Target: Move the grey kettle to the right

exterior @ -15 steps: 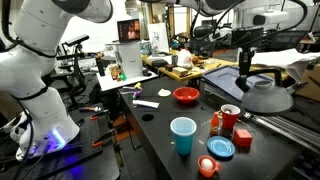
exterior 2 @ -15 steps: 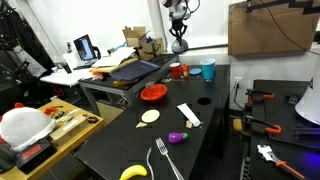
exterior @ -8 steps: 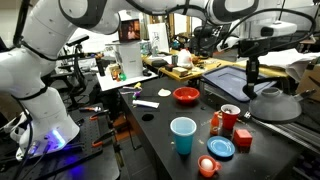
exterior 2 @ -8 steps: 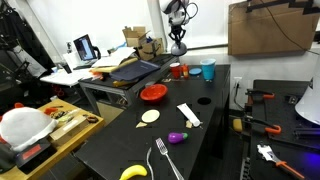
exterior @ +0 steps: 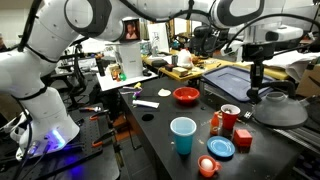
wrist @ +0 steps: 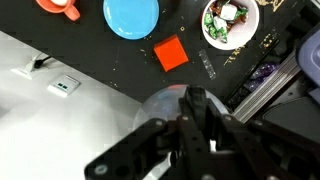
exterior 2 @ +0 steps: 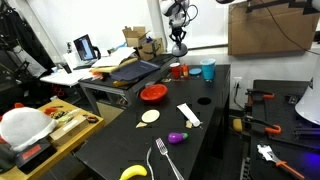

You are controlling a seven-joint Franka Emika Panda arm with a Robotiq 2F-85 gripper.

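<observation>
The grey kettle is a squat matte dome at the far right of the black table in an exterior view. My gripper comes down from above and is shut on the kettle's dark top handle. In the wrist view the grey dome fills the space under my fingers, which close round the dark handle. In an exterior view my gripper is small at the far end of the table, and the grey kettle can be made out under it there.
Left of the kettle stand a red mug, a red block, a blue lid, a blue cup and a red bowl. A metal rail runs along the table's edge by the kettle.
My gripper and the kettle have moved to the right along the table, away from the red mug. The grip on the handle has stayed shut.
</observation>
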